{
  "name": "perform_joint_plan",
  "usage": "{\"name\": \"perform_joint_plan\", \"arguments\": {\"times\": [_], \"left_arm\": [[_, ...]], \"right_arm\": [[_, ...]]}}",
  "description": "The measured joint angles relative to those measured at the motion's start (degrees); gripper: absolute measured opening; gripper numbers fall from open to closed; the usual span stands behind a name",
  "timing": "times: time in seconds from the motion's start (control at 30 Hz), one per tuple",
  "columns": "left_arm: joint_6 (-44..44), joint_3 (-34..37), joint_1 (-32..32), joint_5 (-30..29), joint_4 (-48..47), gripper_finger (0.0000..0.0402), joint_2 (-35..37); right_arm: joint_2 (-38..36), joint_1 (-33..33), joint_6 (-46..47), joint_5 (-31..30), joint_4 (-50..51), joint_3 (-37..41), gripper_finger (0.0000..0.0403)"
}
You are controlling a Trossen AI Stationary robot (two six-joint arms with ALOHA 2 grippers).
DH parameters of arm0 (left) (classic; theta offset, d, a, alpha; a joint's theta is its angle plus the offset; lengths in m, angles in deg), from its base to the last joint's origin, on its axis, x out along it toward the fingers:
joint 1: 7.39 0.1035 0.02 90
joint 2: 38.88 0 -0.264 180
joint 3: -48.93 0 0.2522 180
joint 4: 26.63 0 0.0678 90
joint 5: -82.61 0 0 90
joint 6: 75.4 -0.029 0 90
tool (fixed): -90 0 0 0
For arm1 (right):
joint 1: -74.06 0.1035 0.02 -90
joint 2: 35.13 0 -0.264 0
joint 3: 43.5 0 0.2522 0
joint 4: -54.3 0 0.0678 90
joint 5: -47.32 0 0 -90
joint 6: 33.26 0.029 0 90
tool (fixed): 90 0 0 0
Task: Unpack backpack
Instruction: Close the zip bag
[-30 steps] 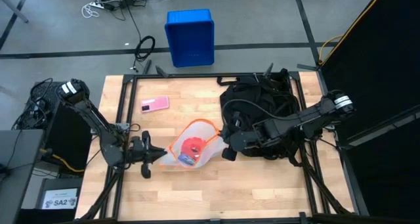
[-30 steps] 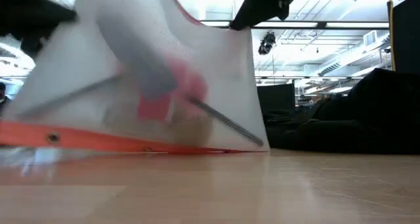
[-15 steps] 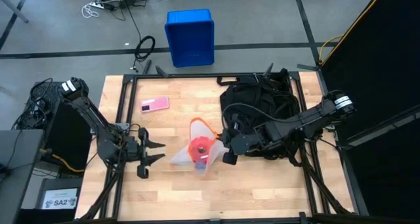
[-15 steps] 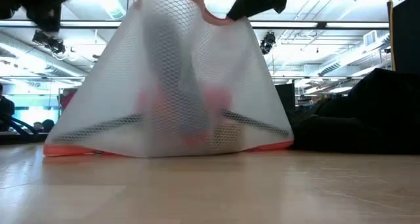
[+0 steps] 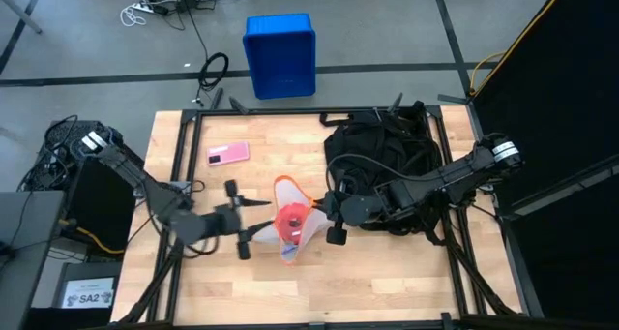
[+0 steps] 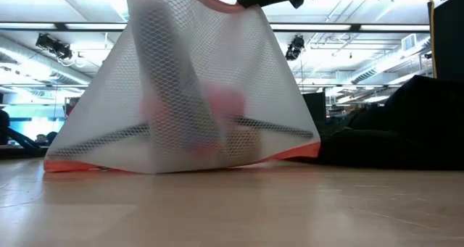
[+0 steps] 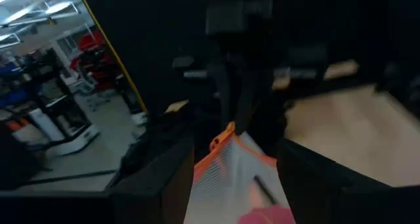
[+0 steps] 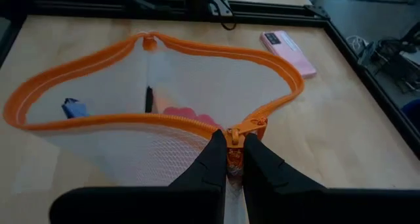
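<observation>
A white mesh pouch [image 5: 290,224] with an orange zipper rim stands like a tent on the table's middle, its bottom edge [image 6: 174,167] on the wood. Inside show a red item [image 8: 187,115], a blue item [image 8: 73,108] and a dark pen [image 8: 149,99]. My right gripper [image 5: 327,214] is shut on the pouch's top. My left gripper [image 5: 253,222] hovers open just left of the pouch; the pouch [image 7: 230,171] shows ahead between its fingers, apart from them. The black backpack [image 5: 387,165] lies at the table's far right, under my right arm. My right gripper pinches the end of the orange zipper rim [image 8: 233,133], where the two sides of the pouch's open mouth meet, between its two fingers. The fingers come slanting down from the table's right. The pouch hangs below them, mouth spread open, bottom on the table.
A pink phone [image 5: 227,154] lies flat on the table's far left. A blue crate [image 5: 280,54] stands on the floor beyond the far edge. Bare wood lies along the near edge.
My left gripper has opened and let go of the pouch's left end, then risen, rolled and gone toward the pouch. The freed end has swung in; the pouch, stretched out flat before, now stands as a narrower tent under my right gripper.
</observation>
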Motion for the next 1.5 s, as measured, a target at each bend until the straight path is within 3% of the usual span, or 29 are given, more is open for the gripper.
{"name": "perform_joint_plan", "arguments": {"times": [0.13, 0.23, 0.4, 0.6, 1.03, 1.2, 1.5], "left_arm": [[-0.06, -5.32, 6.64, 6.59, -8.5, 0.0186, -5.64], [-0.81, -7.23, 10.7, 13.76, -8.86, 0.0186, -9.27], [-1.99, -9.07, 15.54, 20.48, -6.77, 0.0186, -13.0], [-4.37, -10.25, 19.78, 30.04, -3.6, 0.0186, -15.16], [-4.1, -10.38, 27.24, 43.45, -8.16, 0.0183, -15.29], [-4.52, -10.39, 28.16, 45.98, -8.68, 0.0154, -15.27], [-7.54, -11.21, 28.11, 47.0, -8.69, 0.0064, -15.27]], "right_arm": [[0.0, 0.0, -0.8, 0.73, -0.01, 0.0, 0.0], [0.0, 0.39, -1.38, 0.75, -0.03, 0.0, 0.0], [0.0, 0.5, -1.79, 1.21, -0.13, 0.0, 0.0], [0.0, 0.5, -2.55, 2.33, -0.84, 0.0, 0.0], [0.0, 0.5, -5.25, 5.28, -1.01, 0.0, 0.0], [0.0, 0.52, -5.36, 5.89, -1.03, 0.0, 0.0], [0.0, 0.5, -5.36, 5.93, -1.06, 0.0, 0.0001]]}}
